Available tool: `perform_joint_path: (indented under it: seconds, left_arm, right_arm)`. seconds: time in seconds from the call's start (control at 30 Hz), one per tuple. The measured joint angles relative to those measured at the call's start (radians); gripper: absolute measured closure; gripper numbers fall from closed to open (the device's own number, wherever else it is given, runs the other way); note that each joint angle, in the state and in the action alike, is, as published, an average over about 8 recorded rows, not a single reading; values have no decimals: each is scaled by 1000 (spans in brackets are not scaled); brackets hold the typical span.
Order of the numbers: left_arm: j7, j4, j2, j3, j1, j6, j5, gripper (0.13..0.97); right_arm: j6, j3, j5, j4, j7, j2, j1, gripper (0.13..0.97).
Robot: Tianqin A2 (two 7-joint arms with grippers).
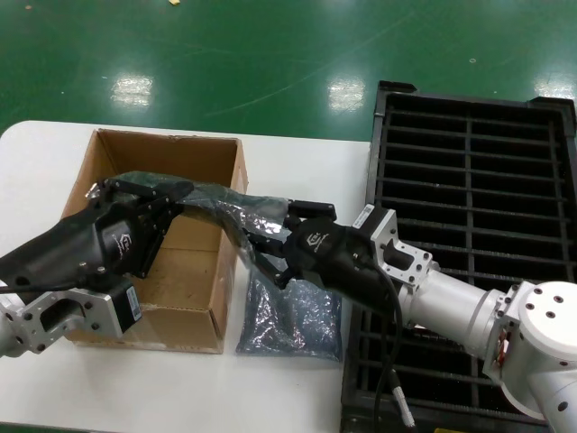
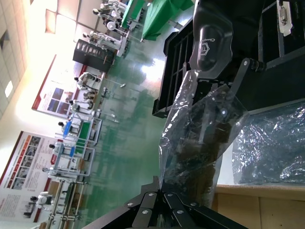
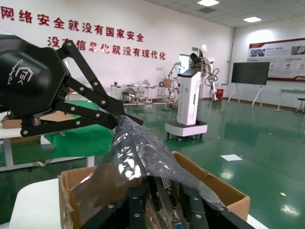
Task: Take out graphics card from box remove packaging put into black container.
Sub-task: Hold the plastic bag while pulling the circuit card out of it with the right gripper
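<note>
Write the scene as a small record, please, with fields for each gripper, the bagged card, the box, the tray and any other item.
left gripper: shut on one end of the packaging, above the box
right gripper: closing on the other end, beside the box
packaging: stretched in the air between the two grippers
graphics card: dark shape inside the bag, not clear
box: open, on the white table
black container: one slot in view holds a card
empty bag: flat on the table, between box and container
</note>
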Motion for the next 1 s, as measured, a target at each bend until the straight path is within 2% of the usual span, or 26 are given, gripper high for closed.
perform_joint_path:
  seconds: [0.43, 1.0]
  left_arm:
    - [0, 0, 0, 0, 0, 0, 0, 957]
    - [0, 0, 0, 0, 0, 0, 0, 957]
  right_arm:
    - [-16, 11, 4, 50, -10, 32, -25, 903]
    - [-15, 47, 13, 313, 51, 194, -156, 905]
